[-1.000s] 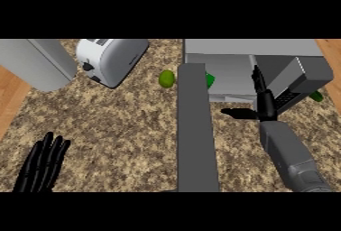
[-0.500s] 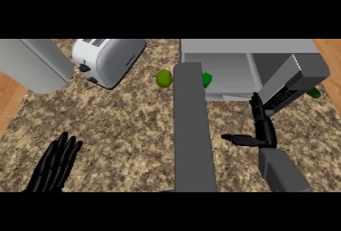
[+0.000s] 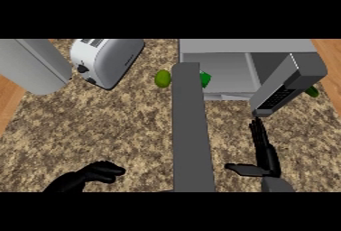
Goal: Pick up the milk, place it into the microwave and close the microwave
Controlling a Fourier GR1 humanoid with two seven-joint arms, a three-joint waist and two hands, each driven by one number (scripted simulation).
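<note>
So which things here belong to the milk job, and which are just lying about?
Job: microwave, its open door, tilted grey box at its mouth (its control panel), right robot hand.
Lying about: toaster, green fruit beside the door, grey block at left.

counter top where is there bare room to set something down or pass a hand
Widest bare patch: counter between the toaster, the open microwave door and the left hand. Right of the door a narrower strip, taken by the right hand. Crowded at the back, around the green fruit.
</note>
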